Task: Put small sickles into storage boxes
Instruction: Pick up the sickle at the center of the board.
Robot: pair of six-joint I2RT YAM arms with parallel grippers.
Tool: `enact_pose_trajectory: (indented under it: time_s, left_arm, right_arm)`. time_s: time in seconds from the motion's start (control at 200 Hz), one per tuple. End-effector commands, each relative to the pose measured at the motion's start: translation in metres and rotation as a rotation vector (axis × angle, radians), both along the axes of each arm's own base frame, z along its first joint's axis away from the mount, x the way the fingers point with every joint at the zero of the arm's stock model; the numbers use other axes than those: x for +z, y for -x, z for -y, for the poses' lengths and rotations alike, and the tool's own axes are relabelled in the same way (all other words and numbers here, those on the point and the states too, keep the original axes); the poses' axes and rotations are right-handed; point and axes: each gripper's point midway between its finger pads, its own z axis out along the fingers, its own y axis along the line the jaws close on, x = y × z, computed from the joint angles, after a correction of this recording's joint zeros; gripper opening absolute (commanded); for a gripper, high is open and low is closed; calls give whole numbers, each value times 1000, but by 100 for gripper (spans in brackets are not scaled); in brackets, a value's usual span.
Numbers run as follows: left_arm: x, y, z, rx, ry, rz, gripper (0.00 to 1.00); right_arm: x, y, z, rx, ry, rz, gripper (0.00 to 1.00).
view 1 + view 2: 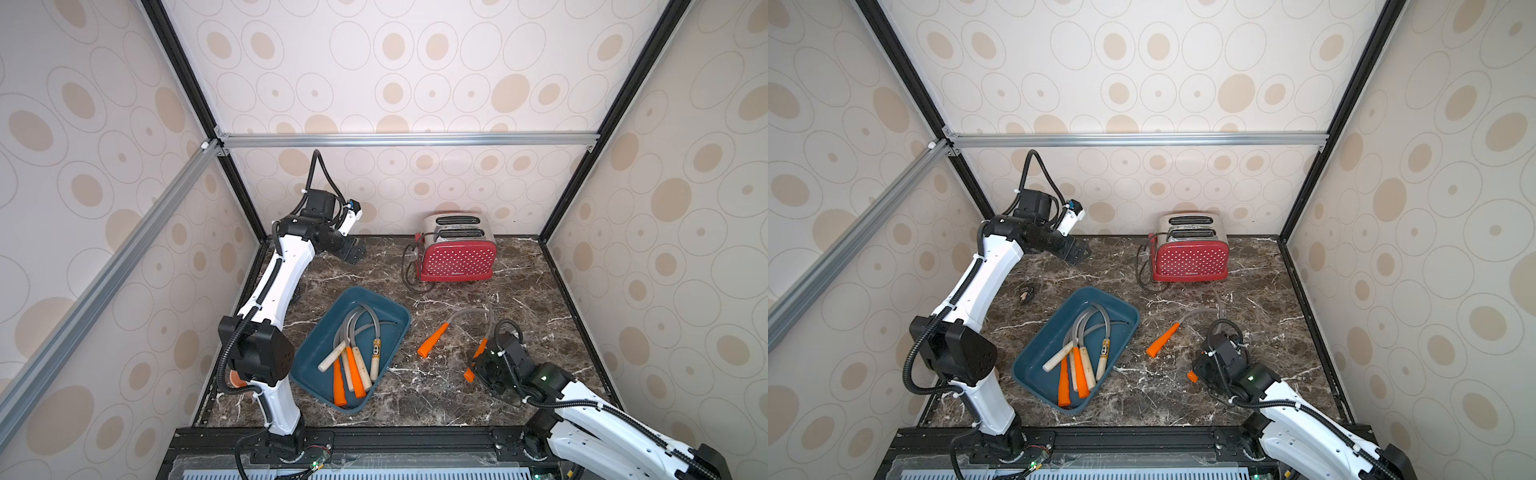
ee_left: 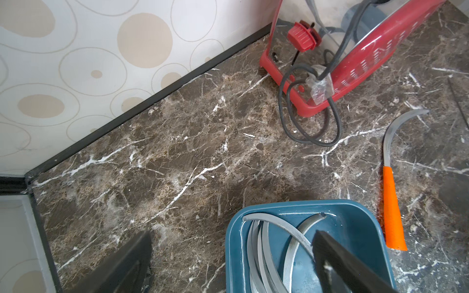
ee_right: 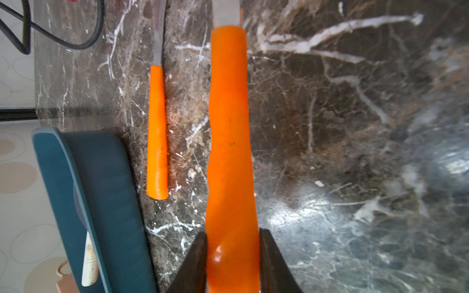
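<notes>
A dark marbled tabletop (image 1: 540,299) seen from above, walled on three sides and edged with black rails.

The left arm (image 1: 274,291) rises from the near edge at 7 o'clock, bends at the elbow and reaches to 11 o'clock. Its pincer (image 1: 356,252) hangs there above bare tabletop, spread wide and holding nothing.

The right arm (image 1: 582,409) comes in low from 5 o'clock with its wrist bent down. Its pincer (image 3: 232,236) is pressed onto the orange handle of a sickle (image 3: 229,126), whose grey blade points toward 12 o'clock. Whether that sickle is lifted, I cannot tell.

A shallow teal tray (image 1: 320,353) with rounded corners lies at 8 o'clock from the centre, its long side running from 1 to 7 o'clock. Several sickles (image 1: 353,361) lie inside, curved grey blades at the far end, pale wood and orange handles bunched at the near end.

A red dotted toaster (image 1: 457,257) stands at 1 o'clock near the back wall, its black cord (image 1: 409,270) looped beside it.

One more orange-handled sickle (image 1: 432,340) lies flat between the tray and the right pincer, apart from both.

Open tabletop lies between tray and toaster, along the 3 o'clock edge, and at the near edge.
</notes>
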Motion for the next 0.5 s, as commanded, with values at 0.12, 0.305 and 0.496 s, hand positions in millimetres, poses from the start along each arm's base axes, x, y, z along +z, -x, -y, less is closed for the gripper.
enact_pose_trajectory:
  time_s: [0.12,0.305,0.496]
  left_arm:
    - [14,-7,-13,77,-28,43,99]
    - [20,-10,-24,128,2,47,99]
    - [27,-13,-44,192,46,50,99]
  right_arm:
    - [26,-20,-22,68,-29,57,10]
    - [48,-30,-42,129,-27,97,10]
    - [72,-41,-83,223,-34,136,10]
